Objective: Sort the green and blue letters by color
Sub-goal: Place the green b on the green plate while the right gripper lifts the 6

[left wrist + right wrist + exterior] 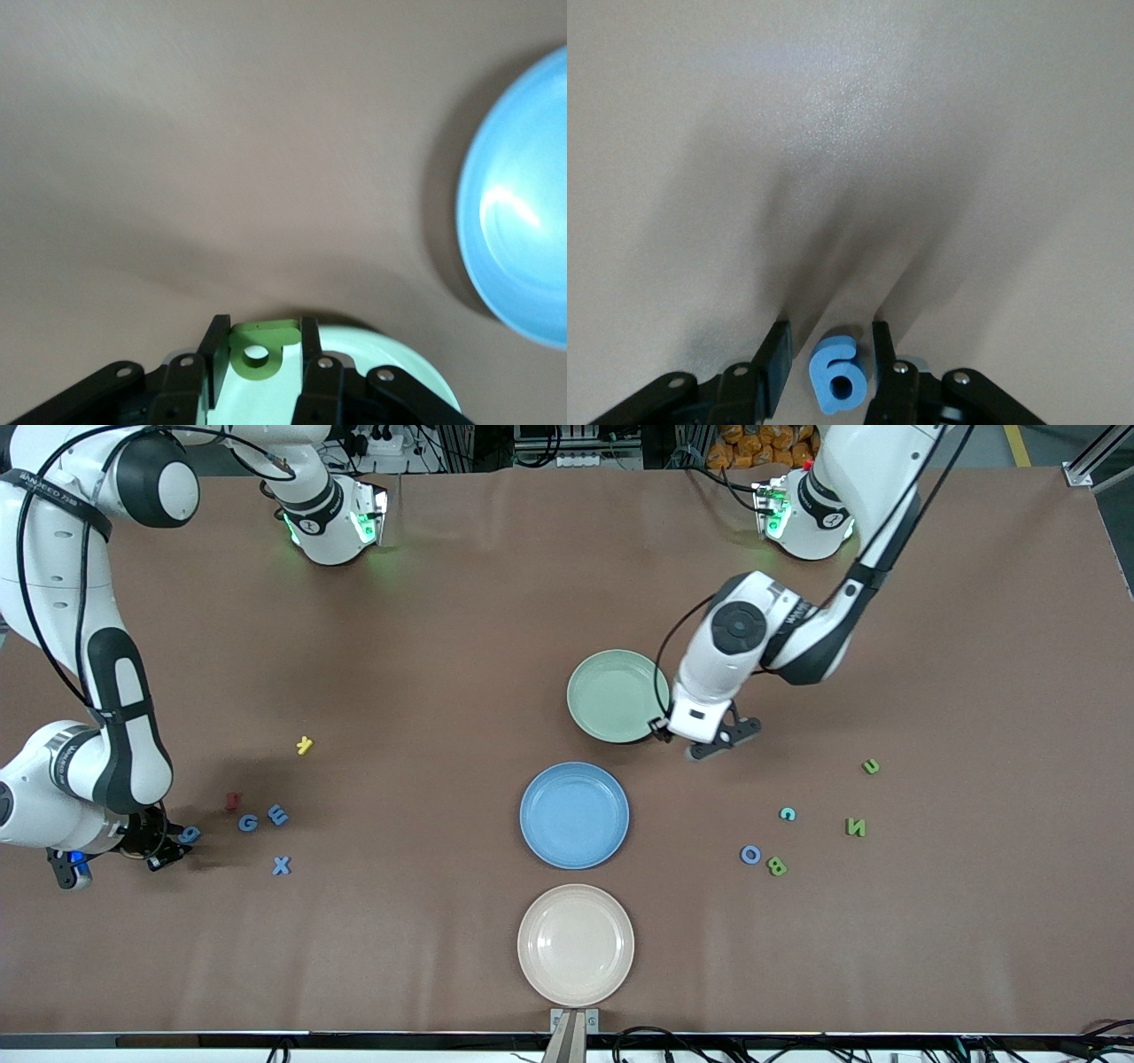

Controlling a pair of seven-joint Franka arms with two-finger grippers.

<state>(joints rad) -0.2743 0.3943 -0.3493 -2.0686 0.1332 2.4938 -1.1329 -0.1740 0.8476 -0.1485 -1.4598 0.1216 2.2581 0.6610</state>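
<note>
Fingers [215, 350] of left gripper [259, 354] clamp a flat green letter [262, 343] with one round hole, P-like, over the rim of the smooth green plate [616, 695]. Right gripper [828, 350] fingers stand slightly parted around a chunky blue 6-shaped piece [835, 378] lying on the matte brown table [443, 646], gaps both sides, no contact visible.

Glossy blue plate [574, 815] and cream plate [576, 944] are well clear of both finger pairs.

Loose near the right fingers: blue G [248, 823], E [278, 815], X [282, 865].

Well off the left fingers: green N [855, 827], B [777, 865].
</note>
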